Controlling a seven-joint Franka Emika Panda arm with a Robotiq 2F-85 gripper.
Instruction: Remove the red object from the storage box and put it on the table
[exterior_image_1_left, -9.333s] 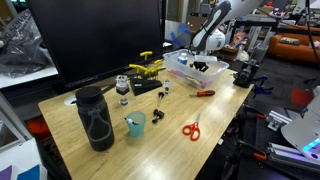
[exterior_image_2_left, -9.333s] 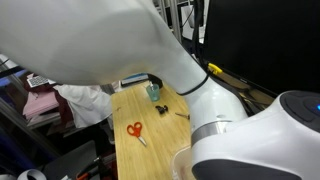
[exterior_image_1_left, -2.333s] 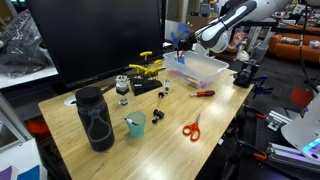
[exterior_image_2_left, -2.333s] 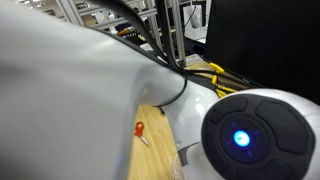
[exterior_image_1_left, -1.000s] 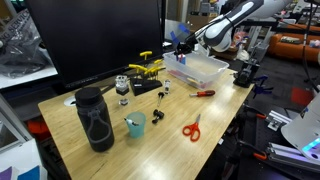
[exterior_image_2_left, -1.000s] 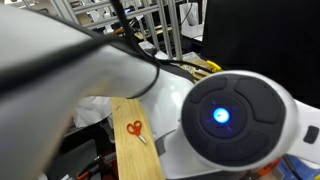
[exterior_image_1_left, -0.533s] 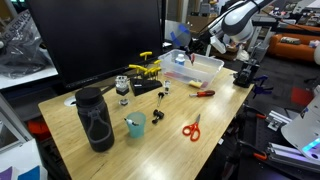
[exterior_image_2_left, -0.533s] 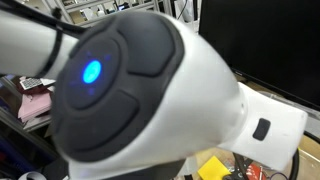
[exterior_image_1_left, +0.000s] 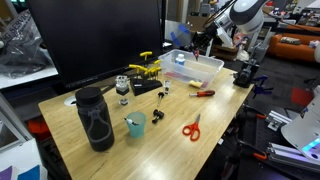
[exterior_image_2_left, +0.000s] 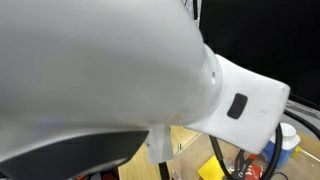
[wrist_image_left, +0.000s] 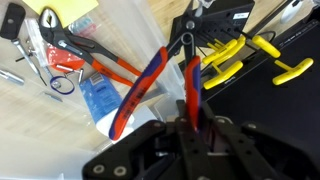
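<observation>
The claw is closed tight on one handle of the red-and-blue pliers. In the wrist view the other handle splays out to the side and the dark head points away from the claw. The pliers hang in the air, clear of the storage box, above its end next to the yellow T-handle hex keys. Inside the box lie red-handled slip-joint pliers and a blue-and-white bottle, just beside each other. In an exterior view the claw hovers above the far side of the storage box, which sits at the corner of the tabletop nearest the arm; the held tool is too small to make out there. A red-orange screwdriver lies on the tabletop just beside the box, and red scissors lie near the long edge facing away from the monitor. A teal cup stands near the middle, and a tall black cylinder stands upright toward the opposite end of the tabletop from the box. The yellow T-handle hex keys rest along the edge in front of the monitor. In an exterior view the arm's white casing fills nearly the whole picture.
</observation>
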